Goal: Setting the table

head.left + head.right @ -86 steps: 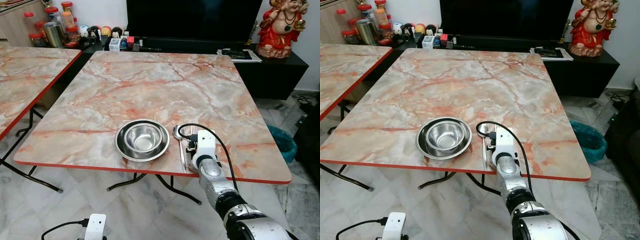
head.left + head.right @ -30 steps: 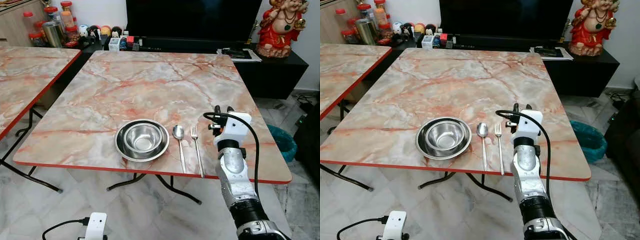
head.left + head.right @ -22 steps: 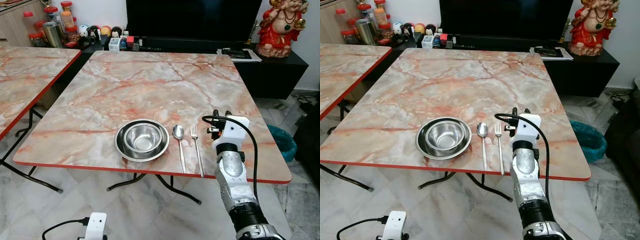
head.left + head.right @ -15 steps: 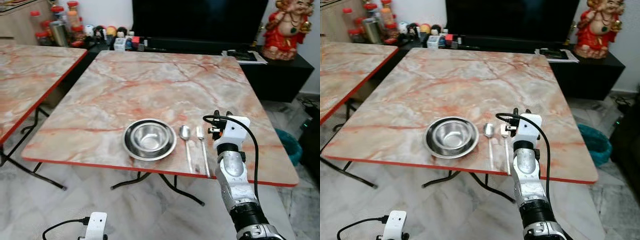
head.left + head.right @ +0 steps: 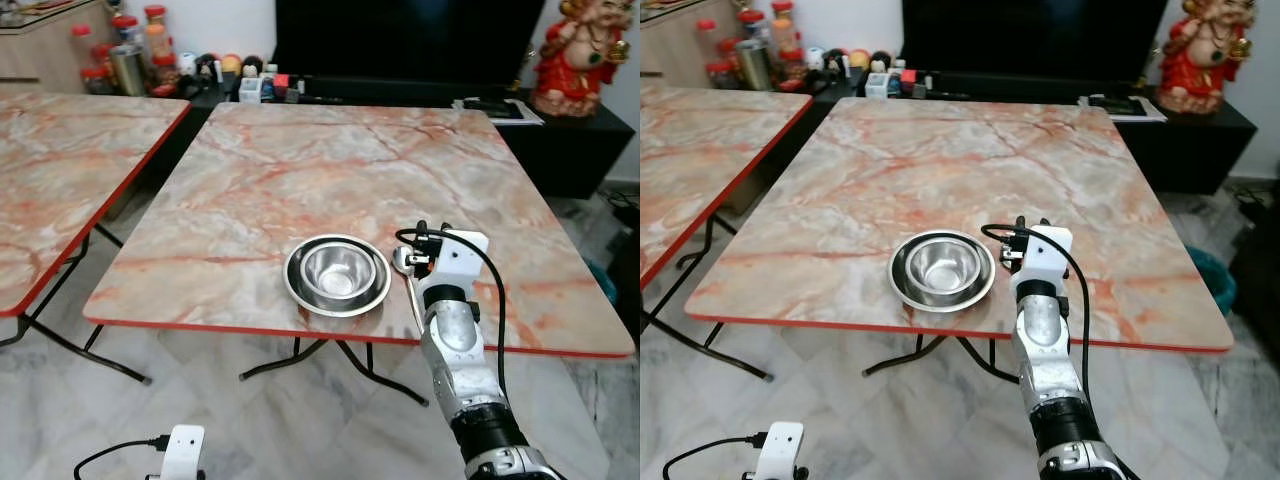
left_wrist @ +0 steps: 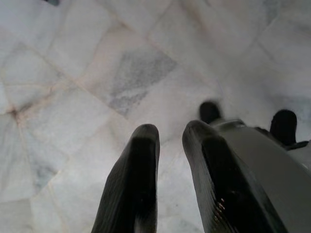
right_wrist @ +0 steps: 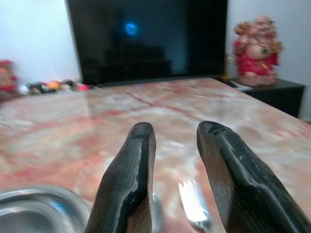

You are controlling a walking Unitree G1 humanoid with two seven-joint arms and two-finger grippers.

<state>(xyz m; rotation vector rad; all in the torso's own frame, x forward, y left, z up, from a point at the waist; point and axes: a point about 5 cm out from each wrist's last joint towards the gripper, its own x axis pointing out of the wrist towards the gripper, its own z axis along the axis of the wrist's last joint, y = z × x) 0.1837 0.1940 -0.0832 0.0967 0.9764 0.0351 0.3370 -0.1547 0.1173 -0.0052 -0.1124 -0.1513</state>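
Camera swung — fork (image 7: 194,208) below parted right jaws (image 7: 177,141).

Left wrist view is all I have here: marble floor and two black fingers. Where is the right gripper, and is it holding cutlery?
Observer: The right gripper is raised over the near edge of the table, just right of the steel bowl.
Operator: Holding anything?
Observer: No. In its wrist view the fingers are apart with nothing between them.
Operator: So where is the cutlery?
Observer: A fork lies flat on the table beneath that gripper, and a spoon lies between the fork and the bowl.
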